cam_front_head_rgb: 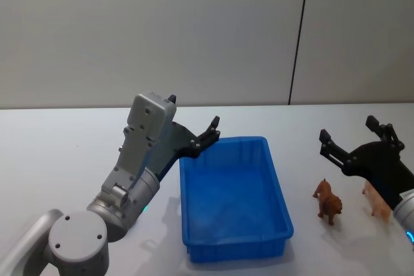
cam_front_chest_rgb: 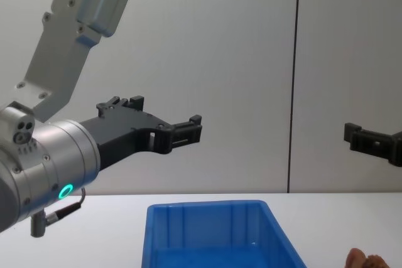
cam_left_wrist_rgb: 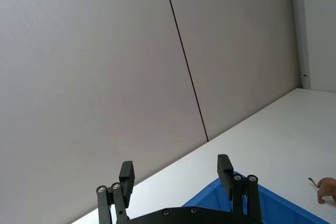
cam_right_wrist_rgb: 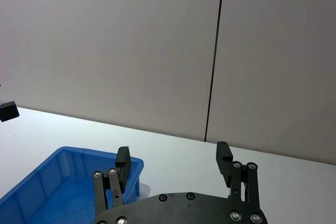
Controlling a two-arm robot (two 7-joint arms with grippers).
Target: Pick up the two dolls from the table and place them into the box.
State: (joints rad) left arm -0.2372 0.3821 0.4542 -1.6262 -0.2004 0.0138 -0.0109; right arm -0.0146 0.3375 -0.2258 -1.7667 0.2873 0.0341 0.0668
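Note:
The reddish-brown doll stands on the white table just right of the blue box. The pale peach doll stands farther right, partly hidden behind my right arm. My right gripper hovers open above and slightly behind the two dolls, holding nothing. My left gripper hangs open and empty over the box's far left corner. In the wrist views, both the left gripper and the right gripper have their fingers spread wide. The box is empty.
A grey wall with a dark vertical seam rises behind the table. Bare tabletop lies left of the box and behind it. The brown doll shows past the box's corner in the left wrist view.

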